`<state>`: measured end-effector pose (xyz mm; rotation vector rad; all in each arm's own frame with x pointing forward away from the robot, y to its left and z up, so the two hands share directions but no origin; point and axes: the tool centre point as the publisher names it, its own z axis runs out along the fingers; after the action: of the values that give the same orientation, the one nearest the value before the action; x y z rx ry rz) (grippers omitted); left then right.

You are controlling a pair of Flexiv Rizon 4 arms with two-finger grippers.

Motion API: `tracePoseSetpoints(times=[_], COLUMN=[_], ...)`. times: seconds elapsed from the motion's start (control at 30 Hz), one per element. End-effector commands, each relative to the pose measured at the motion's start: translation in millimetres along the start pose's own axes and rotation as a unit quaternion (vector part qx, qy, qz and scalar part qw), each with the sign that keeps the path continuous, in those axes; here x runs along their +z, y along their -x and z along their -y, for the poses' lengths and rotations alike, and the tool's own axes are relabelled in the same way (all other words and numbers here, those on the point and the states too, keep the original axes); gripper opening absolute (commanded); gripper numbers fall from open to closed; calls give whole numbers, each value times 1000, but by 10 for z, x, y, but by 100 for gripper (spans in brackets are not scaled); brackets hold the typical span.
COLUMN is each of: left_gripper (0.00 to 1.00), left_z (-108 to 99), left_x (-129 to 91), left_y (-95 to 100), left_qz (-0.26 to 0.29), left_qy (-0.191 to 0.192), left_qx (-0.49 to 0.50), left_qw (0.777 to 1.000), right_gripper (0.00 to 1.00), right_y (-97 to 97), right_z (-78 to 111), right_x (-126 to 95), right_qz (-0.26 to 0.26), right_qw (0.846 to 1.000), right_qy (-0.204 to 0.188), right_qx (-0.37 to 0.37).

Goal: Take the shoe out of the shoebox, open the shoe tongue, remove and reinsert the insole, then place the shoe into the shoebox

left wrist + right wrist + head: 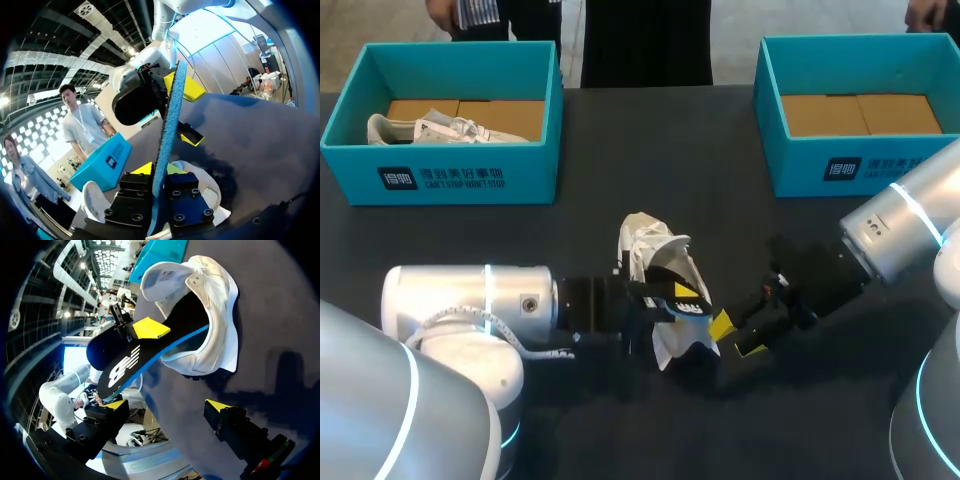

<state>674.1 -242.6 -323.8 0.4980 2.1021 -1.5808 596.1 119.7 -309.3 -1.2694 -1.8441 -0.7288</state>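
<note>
Your left gripper comes in from 9 o'clock and holds the insole on edge, both fingers pinched against its faces. The shoe lies at the table's middle, outside both shoeboxes. Its long axis runs roughly 11 to 5 o'clock, and its mouth is turned toward your right gripper. One end of the insole sits in that mouth. The other end sticks out toward 5 o'clock, near the right gripper. That gripper's jaws stand wide with nothing between them, and the shoe is at their 10 o'clock, close but apart. The move turns on the insole's line against the shoe's. I judge it must slide along the 11-to-5 axis, with your left arm driving and your right arm near enough to steady the heel.
</note>
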Motion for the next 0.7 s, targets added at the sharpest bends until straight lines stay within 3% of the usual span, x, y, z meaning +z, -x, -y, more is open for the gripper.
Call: tracePoseSetpoints(times=[0.03,0.7], left_gripper=[0,0], left_z=[24,-130], left_x=[-13,80], left_y=[-28,-3], left_qz=[-1,10], left_qy=[5,10], left_qx=[0,27], left_qw=[1000,1000], right_gripper=[100,100], right_y=[-4,-4], right_z=[5,5], right_x=[8,8], right_qz=[1,1], right_qw=[1000,1000], right_qy=[1,1], right_qx=[0,0])
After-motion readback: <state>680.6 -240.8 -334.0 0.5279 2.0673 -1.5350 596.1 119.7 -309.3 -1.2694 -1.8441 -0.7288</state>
